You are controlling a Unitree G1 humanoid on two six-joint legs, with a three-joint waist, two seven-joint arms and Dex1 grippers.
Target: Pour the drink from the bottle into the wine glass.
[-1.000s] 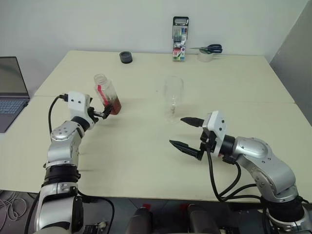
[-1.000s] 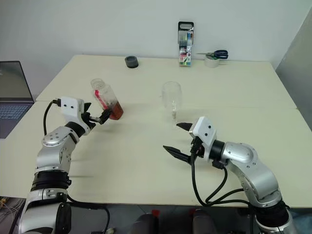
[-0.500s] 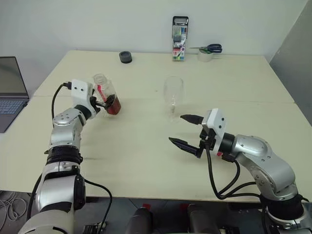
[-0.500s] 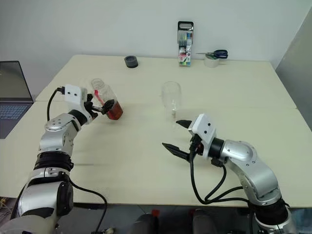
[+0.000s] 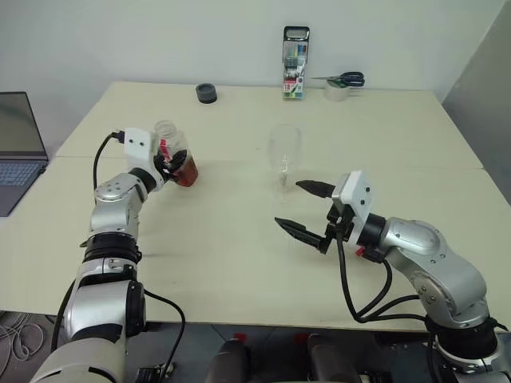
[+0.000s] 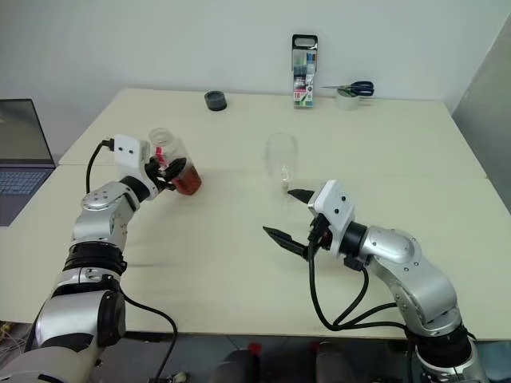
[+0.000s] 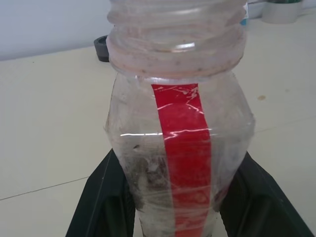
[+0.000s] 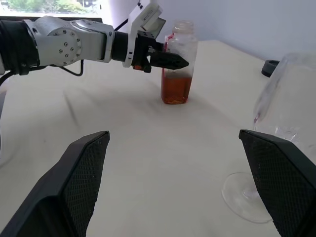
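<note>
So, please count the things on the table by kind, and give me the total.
Bottle: 1
Wine glass: 1
Black lid: 1
Pen pack: 1
Scissors: 1
Tape roll: 1
Laptop: 1
Total: 7

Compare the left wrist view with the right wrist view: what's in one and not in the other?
Left wrist view alone: the bottle's threaded open neck up close, and the left gripper's fingers pressed against both its sides. Right wrist view alone: the wine glass standing empty, the drink low in the bottle, and the right gripper's fingers spread wide. Both: the bottle with its red strip, uncapped, on the table, and a dark round thing behind.
</note>
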